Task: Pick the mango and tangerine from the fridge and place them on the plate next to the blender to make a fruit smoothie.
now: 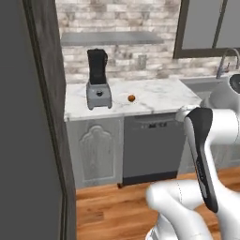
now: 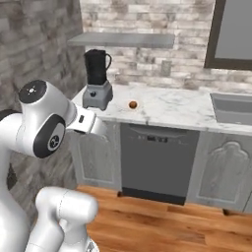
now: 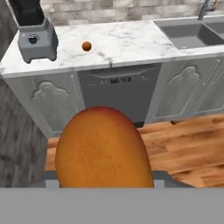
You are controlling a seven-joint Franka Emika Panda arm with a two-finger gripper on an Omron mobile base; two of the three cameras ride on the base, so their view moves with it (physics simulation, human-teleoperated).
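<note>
The tool holds a smooth orange-red oval mango [image 3: 103, 148], long axis pointing away from the camera toward the white marble table [image 3: 122, 41], where a small round tangerine [image 3: 86, 46] rests.

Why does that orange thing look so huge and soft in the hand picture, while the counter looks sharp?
Hand view: the mango sits right against the lens, so it looms large with soft edges; the blender and tangerine behind are small and crisp. Both base views: flat, even rendered light, no glare, faint shadows.
</note>
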